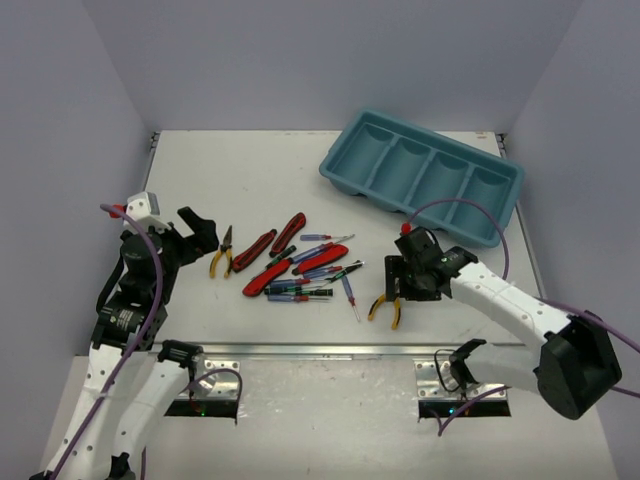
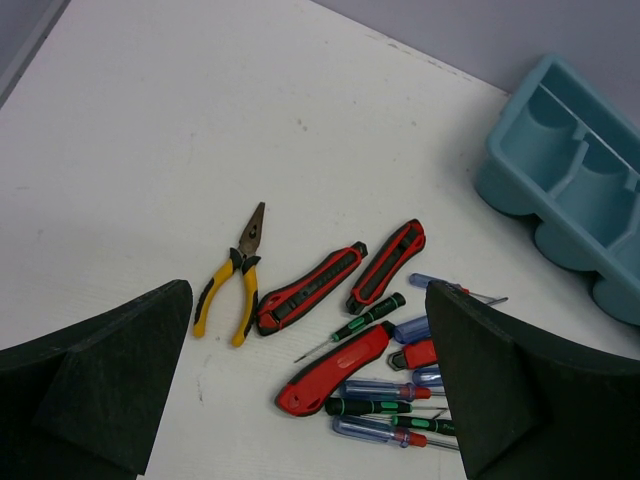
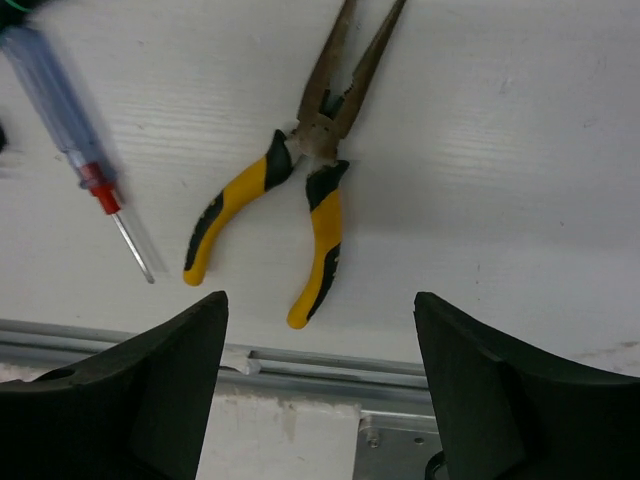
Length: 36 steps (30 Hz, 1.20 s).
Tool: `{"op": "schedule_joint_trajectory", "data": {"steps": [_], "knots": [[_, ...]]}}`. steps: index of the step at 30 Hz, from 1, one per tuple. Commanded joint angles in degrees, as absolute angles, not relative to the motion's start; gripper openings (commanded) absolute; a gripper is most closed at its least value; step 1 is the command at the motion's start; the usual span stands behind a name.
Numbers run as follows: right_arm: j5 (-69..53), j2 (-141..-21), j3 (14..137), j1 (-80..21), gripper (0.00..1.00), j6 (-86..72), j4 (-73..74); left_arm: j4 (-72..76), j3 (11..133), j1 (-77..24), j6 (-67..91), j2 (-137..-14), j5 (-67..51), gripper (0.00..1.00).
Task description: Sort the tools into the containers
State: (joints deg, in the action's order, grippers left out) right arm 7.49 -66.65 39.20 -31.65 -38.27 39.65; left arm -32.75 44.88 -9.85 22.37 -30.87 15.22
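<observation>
Robotics lab test cell with a tabletop rig

Plain pale walls point(image 1: 300, 60) box in a white tabletop point(image 1: 250, 170) on three sides; a left arm point(image 1: 135, 290) and a right arm point(image 1: 500, 295), white with black joints, are bolted to metal plates point(image 1: 215, 385) by an aluminium rail point(image 1: 320, 349), trailing purple cables point(image 1: 450, 202), with hand tools point(image 1: 295, 265) and a teal tray point(image 1: 338, 172) set out like test props

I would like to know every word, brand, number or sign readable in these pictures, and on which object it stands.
No text can be read in any view.
Pliers: plain yellow-and-black handles, no marking visible.
Red cutters: no legible label.
Screwdrivers: any print on the handles is too small to read.
Teal tray: no label visible.
</observation>
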Motion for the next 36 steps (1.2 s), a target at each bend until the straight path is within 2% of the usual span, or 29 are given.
{"op": "schedule_joint_trajectory", "data": {"steps": [1,4,7,11,13,16,18,20,33,36], "knots": [[9.59,-68.89,33.89,-32.17,0.65,-41.87,31.97,-30.27,44.65,-10.37,22.41,-30.97,14.82,1.0],[7.58,-72.02,31.65,-32.24,0.6,-41.71,29.92,-30.15,44.65,-10.37,22.32,-31.01,14.57,1.0],[5.62,-74.74,29.68,-32.17,0.47,-41.4,27.83,-30.06,44.64,-10.37,22.32,-30.76,14.5,1.0],[5.35,-77.91,27.66,-32.18,0.42,-41.16,25.57,-30.13,44.56,-10.37,22.32,-30.66,14.51,1.0],[5.79,-78.82,27.43,-32.25,0.34,-40.96,25.32,-30.06,44.56,-10.37,22.32,-30.76,14.42,1.0],[5.88,-78.96,27.65,-32.65,0.14,-40.22,25.77,-30.06,44.56,-10.37,22.25,-30.77,14.41,1.0],[5.72,-77.39,28.12,-32.91,0.09,-40.08,26.48,-30.06,44.56,-10.37,22.24,-30.85,14.41,1.0],[5.65,-74.64,28.7,-32.96,0.0,-39.99,27.34,-30.06,44.56,-10.37,22.24,-30.76,14.33,1.0],[13.51,-60.43,39.97,-32.62,0.0,-37.98,39.92,-30.06,44.56,-10.37,22.24,-30.67,14.33,1.0],[14.63,-59.68,45.06,-28.27,0.0,-35.64,41.65,-29.97,44.56,-10.37,22.24,-30.64,14.24,1.0]]}}
